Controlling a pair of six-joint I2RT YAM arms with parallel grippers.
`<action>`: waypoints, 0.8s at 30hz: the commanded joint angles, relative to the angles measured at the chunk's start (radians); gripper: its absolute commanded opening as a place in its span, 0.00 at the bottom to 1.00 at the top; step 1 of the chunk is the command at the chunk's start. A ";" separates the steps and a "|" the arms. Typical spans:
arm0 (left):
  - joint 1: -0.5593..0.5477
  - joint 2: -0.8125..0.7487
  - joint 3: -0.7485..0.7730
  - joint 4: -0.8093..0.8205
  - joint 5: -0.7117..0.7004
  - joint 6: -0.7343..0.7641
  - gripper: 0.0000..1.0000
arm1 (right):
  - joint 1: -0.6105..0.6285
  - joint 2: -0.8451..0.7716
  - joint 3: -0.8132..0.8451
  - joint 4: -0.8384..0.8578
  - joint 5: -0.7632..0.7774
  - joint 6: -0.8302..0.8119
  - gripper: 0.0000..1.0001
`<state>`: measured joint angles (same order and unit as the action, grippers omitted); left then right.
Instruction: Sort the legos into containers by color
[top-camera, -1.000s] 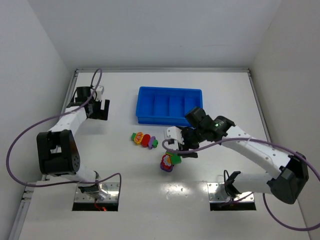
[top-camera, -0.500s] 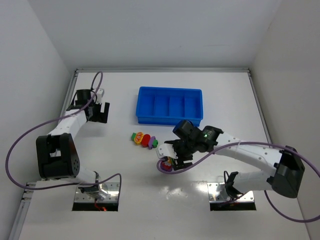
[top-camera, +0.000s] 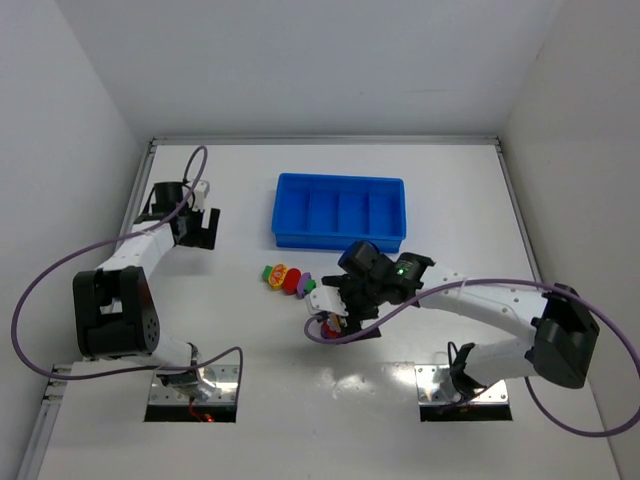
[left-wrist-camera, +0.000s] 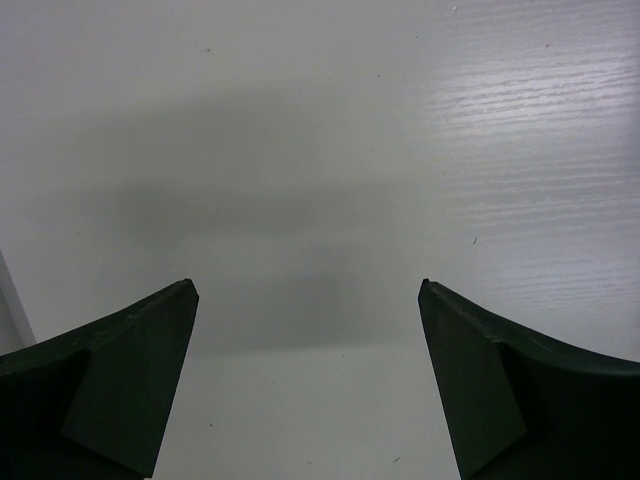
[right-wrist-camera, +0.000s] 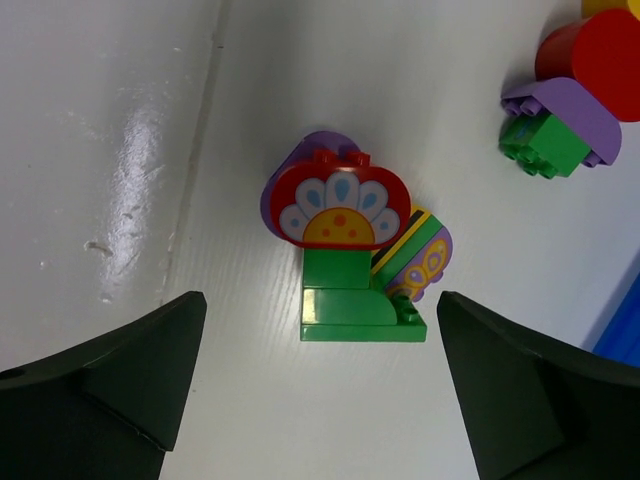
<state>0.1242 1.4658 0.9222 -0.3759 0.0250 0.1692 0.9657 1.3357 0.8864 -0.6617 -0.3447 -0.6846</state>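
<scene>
A lego clump (right-wrist-camera: 345, 255) lies on the table: a red flower-print piece on a green base, with purple and striped pieces behind. My right gripper (right-wrist-camera: 320, 296) hangs open just over it, with a finger either side of the green base and apart from it. From above, this gripper (top-camera: 335, 318) covers most of that clump (top-camera: 324, 326). A second clump (top-camera: 288, 278) of green, yellow, red and purple legos lies to its upper left, also seen by the right wrist camera (right-wrist-camera: 565, 95). The blue tray of containers (top-camera: 340, 184) stands behind. My left gripper (left-wrist-camera: 306, 285) is open over bare table, far left (top-camera: 197, 222).
The tray's blue edge (right-wrist-camera: 625, 330) shows at the right of the right wrist view. White walls enclose the table on three sides. Purple cables loop from both arms, one (top-camera: 330, 338) passing close by the right gripper.
My right gripper has moved left and down over the flower clump and its jaws have opened wider. The left arm has barely moved.
</scene>
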 joint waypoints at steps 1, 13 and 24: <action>0.011 -0.024 -0.009 0.019 -0.008 0.006 1.00 | 0.018 0.019 -0.003 0.073 0.041 0.022 1.00; 0.011 -0.024 -0.039 0.028 -0.039 0.015 1.00 | 0.036 0.109 0.029 0.091 -0.022 0.022 1.00; 0.011 -0.033 -0.083 0.046 -0.039 0.015 1.00 | 0.045 0.172 0.039 0.123 -0.042 0.031 1.00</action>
<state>0.1242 1.4654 0.8444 -0.3531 -0.0078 0.1761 0.9981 1.4994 0.8867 -0.5720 -0.3477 -0.6586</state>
